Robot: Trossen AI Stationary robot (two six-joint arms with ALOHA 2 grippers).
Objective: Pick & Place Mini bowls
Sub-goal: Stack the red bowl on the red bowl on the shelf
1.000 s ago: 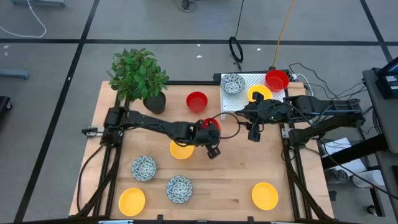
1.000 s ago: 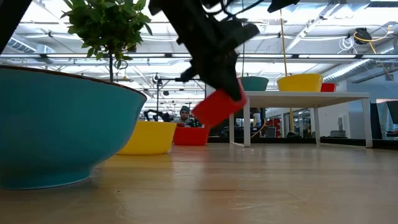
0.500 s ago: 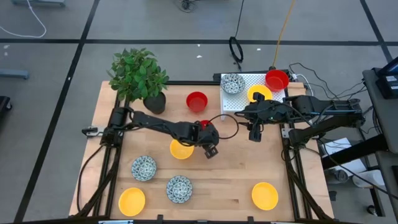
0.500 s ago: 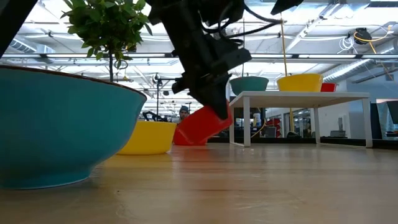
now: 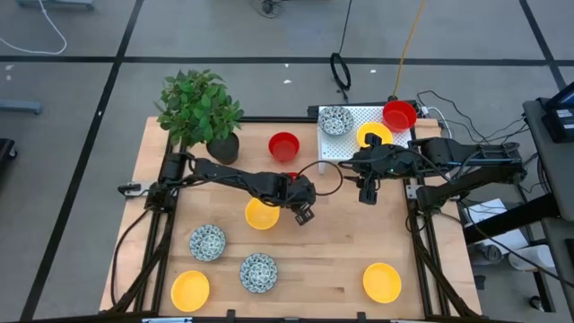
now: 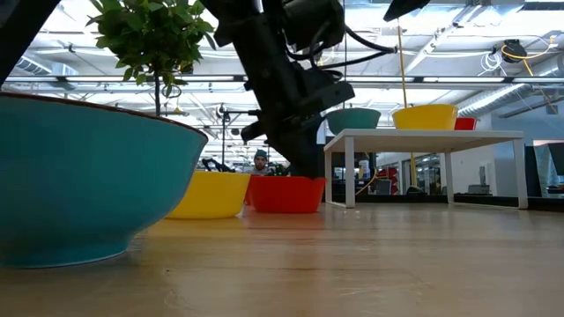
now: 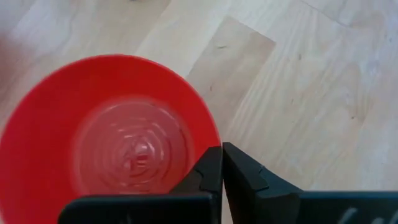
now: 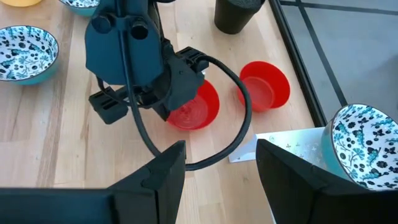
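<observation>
Left pincer (image 7: pixel 221 163): fingers pinched shut on the rim of a glossy red round mini bowl (image 7: pixel 118 130), which sits flat on the wooden tabletop (image 7: pixel 298 93) directly under it, mid-table. Second red mini bowl (image 8: pixel 265 84) just beyond. Right pincer (image 8: pixel 221 165): fingers spread, holding nothing, hovering near a white perforated tray (image 5: pixel 359 121).

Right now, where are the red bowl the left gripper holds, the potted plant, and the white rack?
red bowl (image 7: pixel 134 149): left wrist view, inner bottom.
left gripper (image 7: pixel 222 165): left wrist view, fingertips pinching the rim.
potted plant (image 5: pixel 199 106): high view, leaves.
white rack (image 5: pixel 360 117): high view, bare top.
</observation>
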